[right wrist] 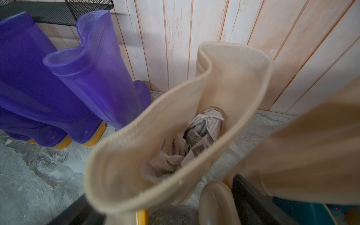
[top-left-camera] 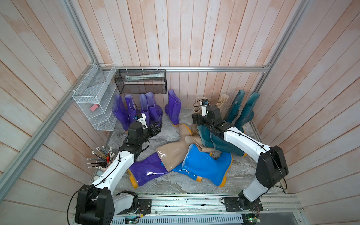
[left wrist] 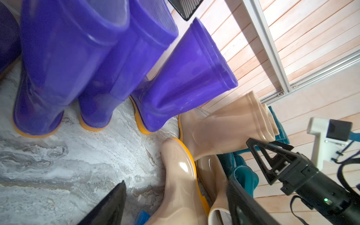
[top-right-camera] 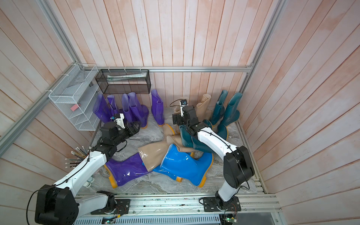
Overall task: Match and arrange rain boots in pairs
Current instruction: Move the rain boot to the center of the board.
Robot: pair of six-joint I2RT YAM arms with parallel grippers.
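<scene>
In both top views my left claw hangs over the bare tabletop at about 10 o'clock. It is spread wide with nothing in it, just in front of the row of purple boots standing at 11 o'clock. A lone purple boot stands at 12. My right claw sits at 1 o'clock over the top of a standing beige boot, with a second beige boot beside it and a teal pair upright at 2 o'clock. Two more teal boots lie under my right forearm. From the centre towards 6 o'clock lies a heap: a lying beige boot, bright blue boots and a lying purple boot.

From my left wrist, my two fingers stand far apart with tabletop and the toe of the lying beige boot beyond them, well clear of both.

From my right wrist, I look straight down into the standing beige boot, which has crumpled newspaper stuffed inside. My fingers are spread wide on either side of its mouth. Whether either finger touches the rubber I cannot tell.
</scene>
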